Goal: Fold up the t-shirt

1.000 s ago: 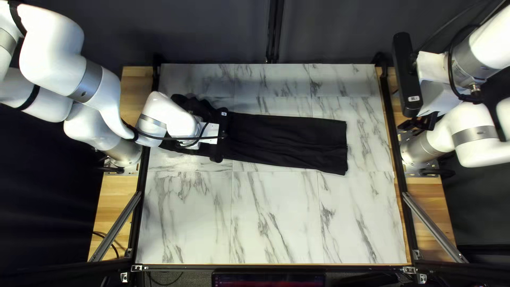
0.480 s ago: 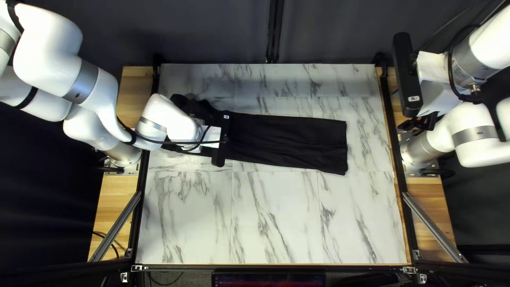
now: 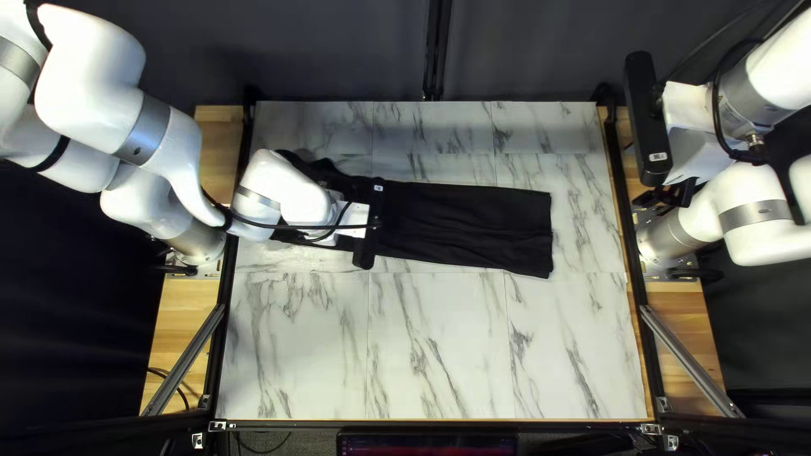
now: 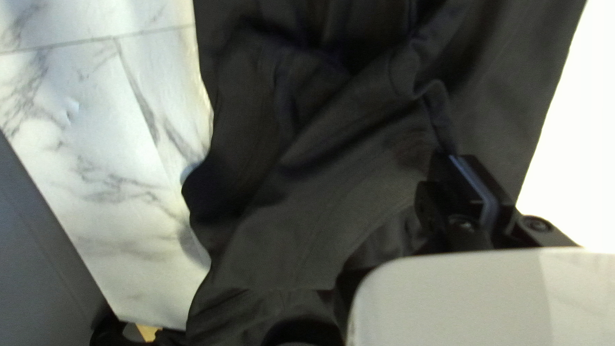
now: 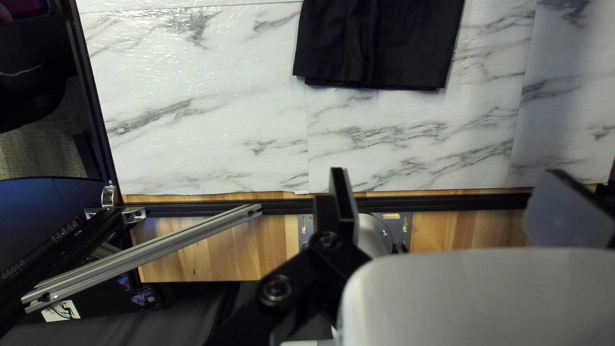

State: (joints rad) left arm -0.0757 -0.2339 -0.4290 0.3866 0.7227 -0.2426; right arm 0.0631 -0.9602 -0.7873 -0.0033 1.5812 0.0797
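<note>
A black t-shirt lies in a long strip across a marbled table, its rumpled end apparently pinched between the closed fingers of the left gripper; the right gripper gapes, empty. A low, level carry should keep layers square. A small camera label is unreadable.

No txt legible; tiny white labels on black bars, prob. printed, unreadable.
</note>
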